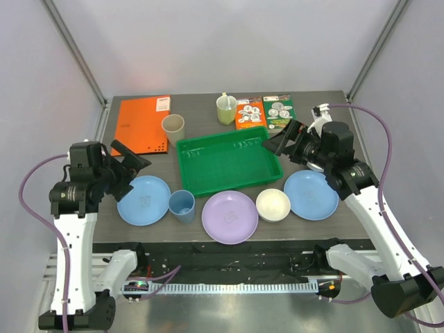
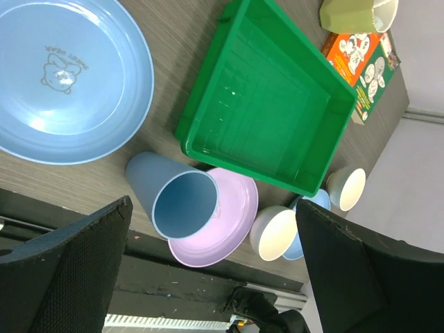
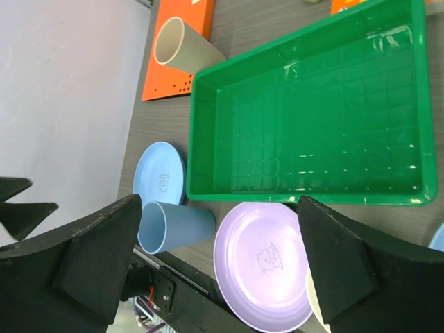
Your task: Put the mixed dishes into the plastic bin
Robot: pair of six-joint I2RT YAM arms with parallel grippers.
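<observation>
The green plastic bin (image 1: 225,163) stands empty mid-table. In front of it lie a light blue plate (image 1: 143,200), an upright blue cup (image 1: 182,205), a lilac plate (image 1: 229,216), a cream bowl (image 1: 272,205) and a second light blue plate (image 1: 311,194). A beige cup (image 1: 173,129) stands behind the bin's left corner. My left gripper (image 1: 132,166) is open and empty above the left plate. My right gripper (image 1: 276,144) is open and empty over the bin's right end. The left wrist view shows the blue cup (image 2: 180,198) and lilac plate (image 2: 232,222); the right wrist view shows the bin (image 3: 312,118).
An orange folder (image 1: 142,125) lies at the back left. A yellow-green mug (image 1: 226,109) with a spoon and two printed packets (image 1: 263,112) stand behind the bin. The table's front edge runs just below the dishes.
</observation>
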